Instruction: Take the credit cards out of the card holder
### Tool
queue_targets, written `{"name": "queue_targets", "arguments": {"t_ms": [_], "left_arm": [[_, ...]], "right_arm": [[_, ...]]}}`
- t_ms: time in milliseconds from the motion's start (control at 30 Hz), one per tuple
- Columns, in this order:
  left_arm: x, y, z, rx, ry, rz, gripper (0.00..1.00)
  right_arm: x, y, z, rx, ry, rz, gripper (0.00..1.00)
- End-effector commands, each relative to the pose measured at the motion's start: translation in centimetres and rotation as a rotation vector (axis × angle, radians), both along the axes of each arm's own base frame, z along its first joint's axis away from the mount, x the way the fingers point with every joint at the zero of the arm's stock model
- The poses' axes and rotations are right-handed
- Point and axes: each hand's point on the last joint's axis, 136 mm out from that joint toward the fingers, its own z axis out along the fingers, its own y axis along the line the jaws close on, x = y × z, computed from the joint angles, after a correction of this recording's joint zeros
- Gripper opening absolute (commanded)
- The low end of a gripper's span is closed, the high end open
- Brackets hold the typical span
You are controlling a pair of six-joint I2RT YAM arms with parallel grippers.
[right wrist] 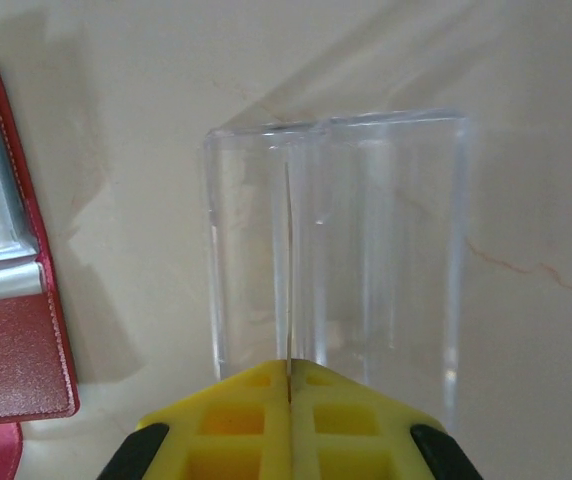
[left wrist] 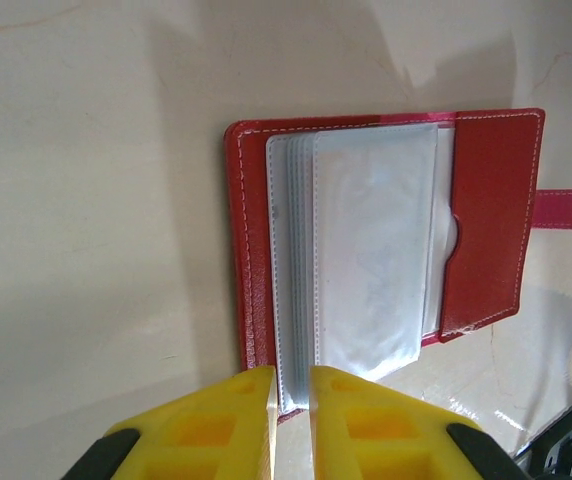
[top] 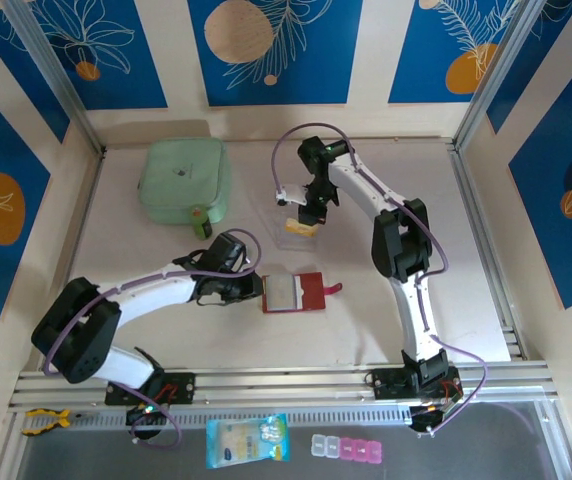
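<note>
From above, the left tool (top: 254,289) is seen part open at the edge of the open card holder (top: 301,292), which lies flat on the tabletop (top: 386,330) directly ahead of it. The right tool (top: 306,224) is held over a clear plastic box (top: 284,236), apart from the card holder.

At the left wrist, the tool (left wrist: 291,400) is part open at the card holder's nearest edge. The greyish pockets (left wrist: 366,250) are spread just ahead, and the red tab (left wrist: 571,208) is seen ahead to the right.

At the right wrist, the tool (right wrist: 289,390) is pressed together on a thin credit card (right wrist: 288,270), seen edge-on and reaching straight ahead against the clear plastic box (right wrist: 386,240). The card holder (right wrist: 11,350) lies to the tool's left.
</note>
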Motion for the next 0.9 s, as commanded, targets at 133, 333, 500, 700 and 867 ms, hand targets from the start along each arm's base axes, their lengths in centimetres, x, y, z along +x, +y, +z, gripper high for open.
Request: {"name": "queue_targets", "arguments": {"t_ms": [133, 333, 500, 700, 867], "left_arm": [[-0.3, 0.4, 0.1, -0.014, 0.018, 0.001, 0.17], [-0.2, 0.1, 0.1, -0.022, 0.020, 0.003, 0.17], [-0.2, 0.1, 0.2, -0.024, 0.022, 0.004, 0.17], [-0.3, 0.3, 0.1, -0.020, 0.021, 0.007, 0.17], [-0.1, 0.0, 0.4, -0.036, 0.019, 0.009, 0.17]], "right_arm": [[-2.4, 0.4, -0.7, 0.007, 0.098, 0.048, 0.00], [-3.6, 0.9, -2.2, 0.003, 0.144, 0.062, 0.00], [-4.3, 1.5, -3.4, -0.012, 0.176, 0.076, 0.00], [-5.2, 1.9, -3.9, -0.013, 0.200, 0.083, 0.08], [-5.7, 1.9, -3.0, 0.013, 0.190, 0.080, 0.13]]}}
